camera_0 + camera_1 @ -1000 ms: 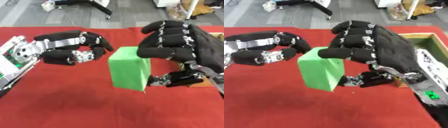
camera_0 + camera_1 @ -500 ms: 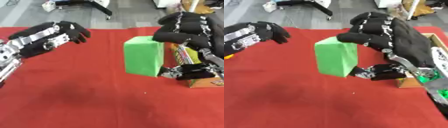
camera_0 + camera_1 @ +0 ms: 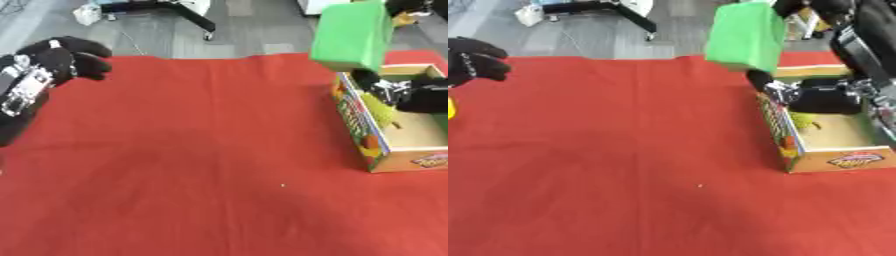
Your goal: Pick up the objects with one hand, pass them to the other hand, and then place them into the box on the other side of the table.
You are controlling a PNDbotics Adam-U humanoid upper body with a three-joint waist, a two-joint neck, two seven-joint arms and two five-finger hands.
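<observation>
The green block (image 3: 745,36) is gripped by the right hand (image 3: 824,97) above the box (image 3: 833,162) for release; the left hand (image 3: 52,65) is curled, empty.

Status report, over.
Right hand shut on green rectangular block, raised over cardboard box. Left hand empty at left edge. Nothing blocking the box.

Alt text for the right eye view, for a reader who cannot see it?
The robot's right hand holds a green block raised above the left side of an open cardboard box on a red tablecloth. Its left hand shows at the left edge, holding nothing.
</observation>
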